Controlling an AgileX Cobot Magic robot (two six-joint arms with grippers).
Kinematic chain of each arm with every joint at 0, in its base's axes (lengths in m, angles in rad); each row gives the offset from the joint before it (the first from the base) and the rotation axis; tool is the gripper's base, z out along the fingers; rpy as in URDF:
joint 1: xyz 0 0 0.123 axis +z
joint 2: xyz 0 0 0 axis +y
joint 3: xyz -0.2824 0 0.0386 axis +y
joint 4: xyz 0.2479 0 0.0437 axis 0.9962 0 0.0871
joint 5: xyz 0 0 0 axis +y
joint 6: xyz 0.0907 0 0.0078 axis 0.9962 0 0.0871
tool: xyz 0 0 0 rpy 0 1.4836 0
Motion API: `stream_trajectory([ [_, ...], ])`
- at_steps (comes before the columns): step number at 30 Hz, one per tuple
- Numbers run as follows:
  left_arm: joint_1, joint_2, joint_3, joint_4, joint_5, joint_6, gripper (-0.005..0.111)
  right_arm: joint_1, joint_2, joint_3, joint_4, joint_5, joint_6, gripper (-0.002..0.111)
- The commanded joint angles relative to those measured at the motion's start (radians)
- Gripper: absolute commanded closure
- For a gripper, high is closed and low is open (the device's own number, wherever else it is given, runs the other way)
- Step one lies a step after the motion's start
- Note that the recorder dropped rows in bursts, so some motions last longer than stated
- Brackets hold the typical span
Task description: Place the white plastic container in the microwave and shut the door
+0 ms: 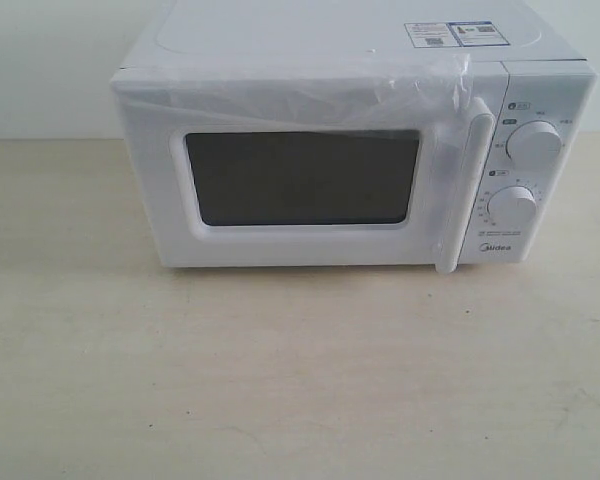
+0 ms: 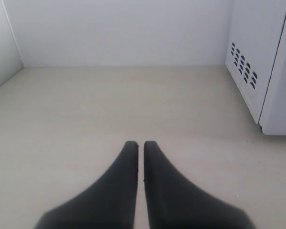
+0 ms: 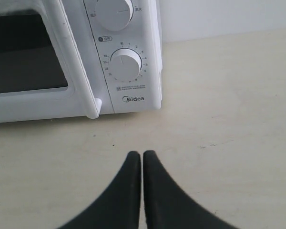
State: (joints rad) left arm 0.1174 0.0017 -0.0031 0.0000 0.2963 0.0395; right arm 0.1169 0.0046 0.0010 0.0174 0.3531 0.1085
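Note:
The white Midea microwave (image 1: 350, 140) stands at the back of the table. Its door (image 1: 300, 180) is closed, with a dark window, crinkled clear film and a white bar handle (image 1: 458, 190). Two round knobs (image 1: 533, 145) sit on its right panel. The white plastic container shows in no view. My left gripper (image 2: 140, 145) is shut and empty above bare tabletop, with the microwave's vented side (image 2: 252, 62) off to one side. My right gripper (image 3: 142, 155) is shut and empty over the table, in front of the microwave's knob panel (image 3: 126, 64). Neither gripper appears in the exterior view.
A pale beige tabletop (image 1: 280, 380) spreads in front of the microwave. White walls (image 2: 119, 28) close off the back and a corner beyond the left gripper.

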Motion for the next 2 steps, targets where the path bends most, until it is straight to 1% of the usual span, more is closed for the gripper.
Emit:
stream_trajectory([
  [1, 0.001, -0.002, 0.003, -0.011, 0.000, -0.010, 0.102, -0.007, -0.005, -0.001, 0.000, -0.005, 0.001, 0.108],
  [2, 0.001, -0.002, 0.003, -0.011, 0.000, -0.010, 0.102, -0.007, -0.005, -0.001, 0.000, -0.005, 0.001, 0.108],
])
